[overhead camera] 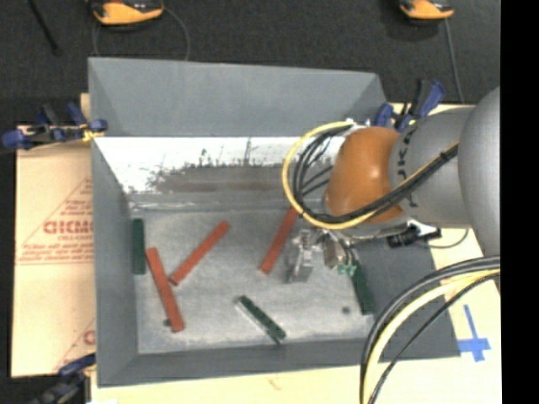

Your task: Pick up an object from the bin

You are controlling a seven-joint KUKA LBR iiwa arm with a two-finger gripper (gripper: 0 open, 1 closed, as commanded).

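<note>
— Position of the two-finger claw?

— Low over the floor of the grey metal bin, right of centre, beneath the rounded orange wrist cover.

— Nearest to it?

— A flat orange-red stick, slanted, just left of the claw, upper end toward the back wall. Touching or apart: cannot tell. Just right of the claw, a thin dark green stick, toward the near right corner.

— Open or closed? Any hold?

— Cannot tell, neither the width of opening nor any hold.

— Elsewhere?

— Well apart, in the left half: a slanted orange-red strip meeting a second orange-red strip at its lower end. A dark green bar beside the left wall. A dark green strip near the front wall, about centre.
</note>
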